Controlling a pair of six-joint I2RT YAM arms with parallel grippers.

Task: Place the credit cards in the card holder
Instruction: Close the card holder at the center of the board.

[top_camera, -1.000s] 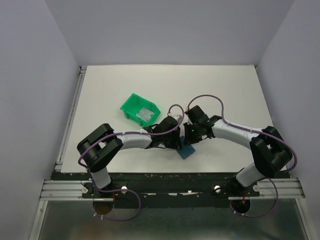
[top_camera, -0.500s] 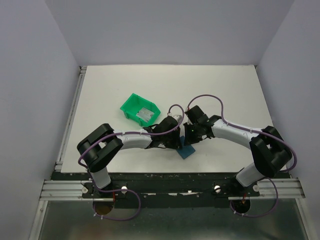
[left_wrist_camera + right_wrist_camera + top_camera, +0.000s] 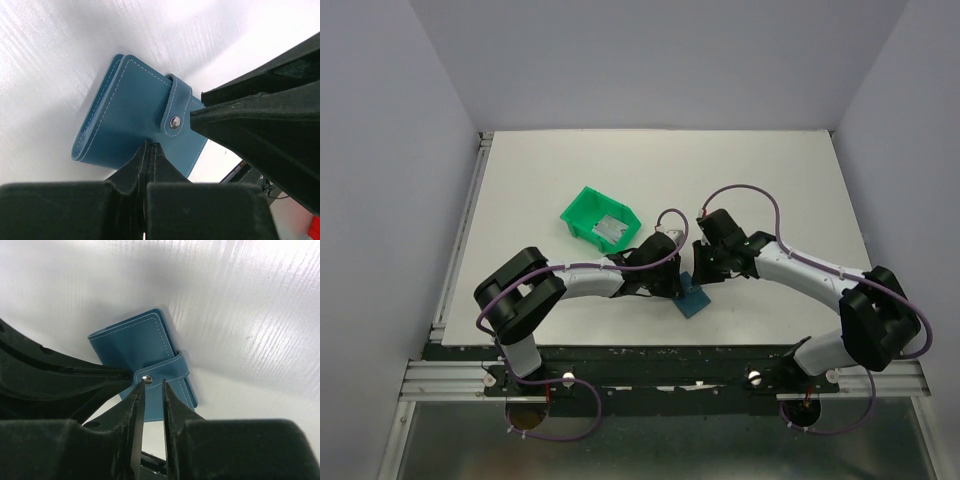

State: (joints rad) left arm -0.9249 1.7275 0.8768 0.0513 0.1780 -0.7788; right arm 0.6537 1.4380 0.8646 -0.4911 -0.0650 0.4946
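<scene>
**While the Strap Is Worked, the Card Holder Is Pinned**

Although the task concerns the credit cards (image 3: pixel 611 229), none has yet been brought to the card holder (image 3: pixel 135 115). They lie in the green bin (image 3: pixel 582 212), left of the middle of the table (image 3: pixel 770 180). The card holder rests closed and flat near the middle of the table's near edge, well apart from the bin.

The left gripper (image 3: pixel 149 149) is seen fully closed, its tips set against the near face of the card holder. It cannot be told whether a layer is pinched between them; it seems to be pressing the holder down. The right gripper (image 3: pixel 151 386) is held narrowly apart above the strap (image 3: pixel 172 369), both fingers just clear of the stud (image 3: pixel 146 379). No firm grip on the strap is shown.

The card holder is judged light, soft and pliable, with stitched leather-like faces. On the smooth table it would likely slide or fold if pulled without being held down. The strap is best taken at its free end just beside the stud and peeled upward. A snap of this kind may resist and then give suddenly, so the body should be pinned.

The cards are judged thin, stiff and slick. They are best taken by their edges.
</scene>
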